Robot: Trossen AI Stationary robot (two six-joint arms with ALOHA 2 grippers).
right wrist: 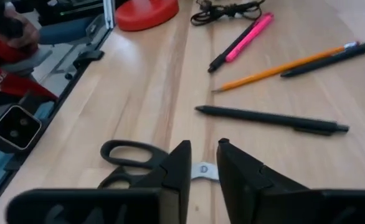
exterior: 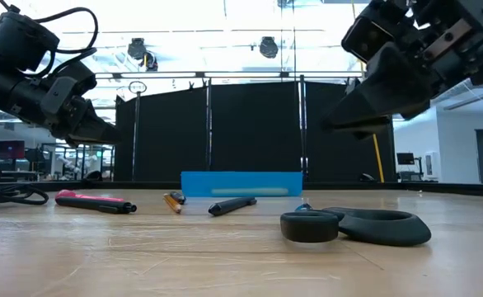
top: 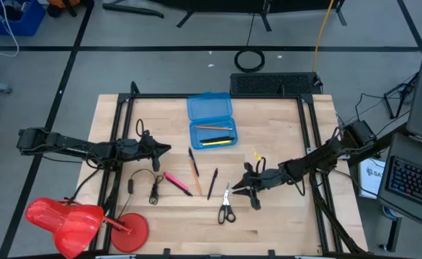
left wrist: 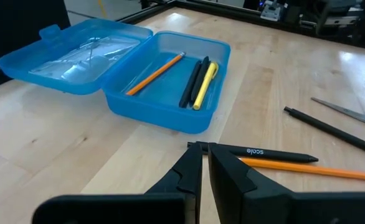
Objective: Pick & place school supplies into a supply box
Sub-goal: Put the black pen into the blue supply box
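Right gripper over the scissors, box partly filled

Nearest the front edge of the surface, the scissors (top: 226, 210) lie flat, and the right gripper (top: 241, 187) hovers just over their pivot, fingers slightly apart, holding nothing. Beyond the scissors lie a black pen (top: 212, 183), an orange pencil (top: 195, 176) and a pink pen (top: 176, 183), not yet packed. Farther from the scissors, the open blue box (top: 211, 121) holds four items. The left gripper (top: 164, 149) waits beside the box, closed and empty.
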